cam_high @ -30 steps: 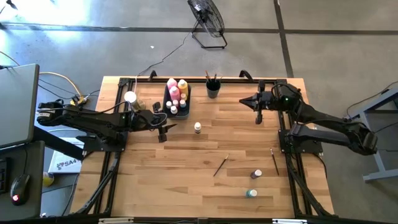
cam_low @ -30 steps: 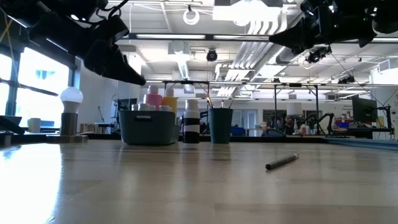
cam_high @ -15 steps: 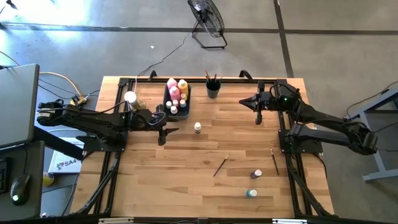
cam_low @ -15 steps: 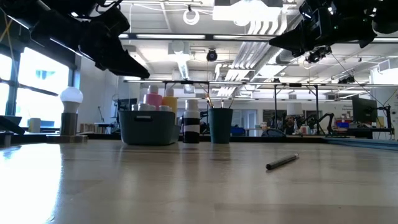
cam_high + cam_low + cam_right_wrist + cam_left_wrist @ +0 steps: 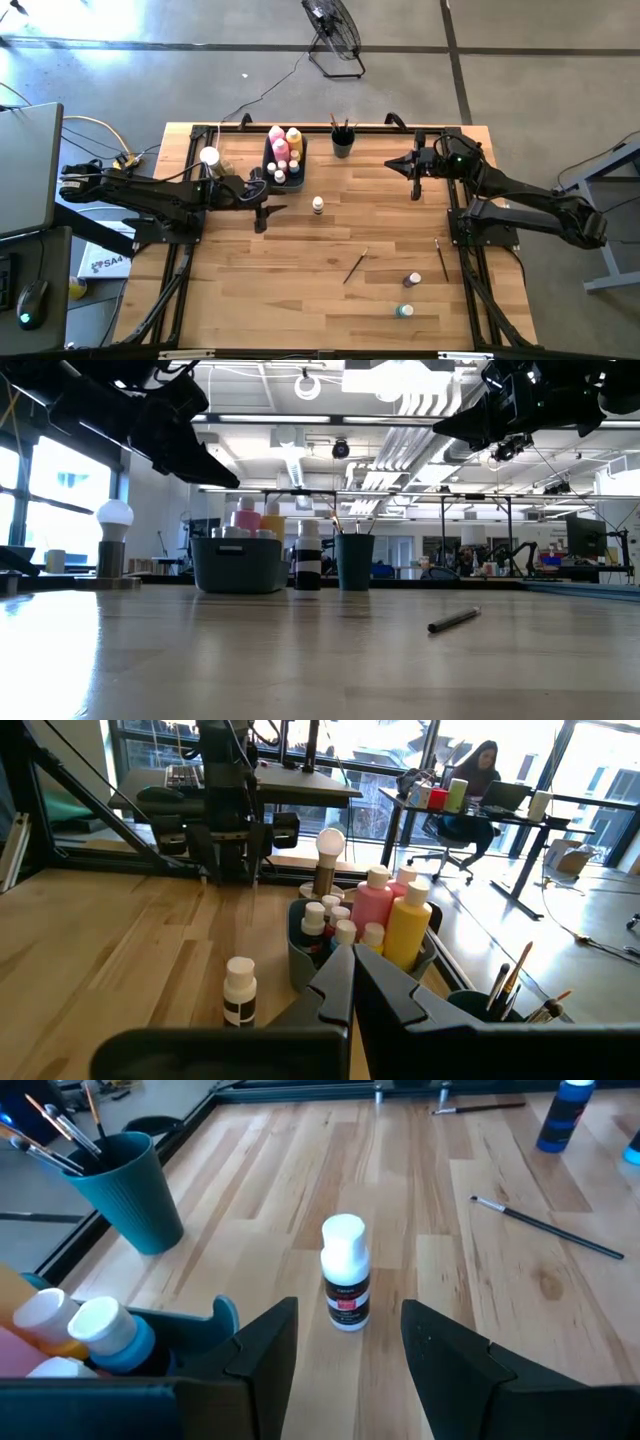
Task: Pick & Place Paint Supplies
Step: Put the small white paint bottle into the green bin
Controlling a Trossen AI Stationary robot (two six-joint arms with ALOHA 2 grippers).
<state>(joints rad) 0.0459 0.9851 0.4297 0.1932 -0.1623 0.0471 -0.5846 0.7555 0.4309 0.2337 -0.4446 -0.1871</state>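
Observation:
A small white-capped paint bottle [image 5: 318, 205] [image 5: 346, 1287] stands upright on the table, alone. My left gripper [image 5: 268, 208] [image 5: 345, 1355] hovers open just to its left, fingers pointing at it, and touches nothing. A dark bin [image 5: 283, 160] at the far side holds two pink bottles [image 5: 373, 910], the yellow bottle [image 5: 408, 925] and small bottles. A teal cup [image 5: 130, 1190] beside it holds brushes. My right gripper [image 5: 400, 165] [image 5: 352, 985] is shut and empty, raised over the far right of the table.
One paintbrush [image 5: 355, 266] lies mid-table and another [image 5: 441, 258] lies near the right rail. Two small bottles [image 5: 412, 281] [image 5: 403, 311] are at the near right. A white knob on a tan base [image 5: 209, 156] stands left of the bin.
My left gripper has turned a little at the wrist and tipped slightly, staying in the same place, still open. The bottle and my right arm have kept still.

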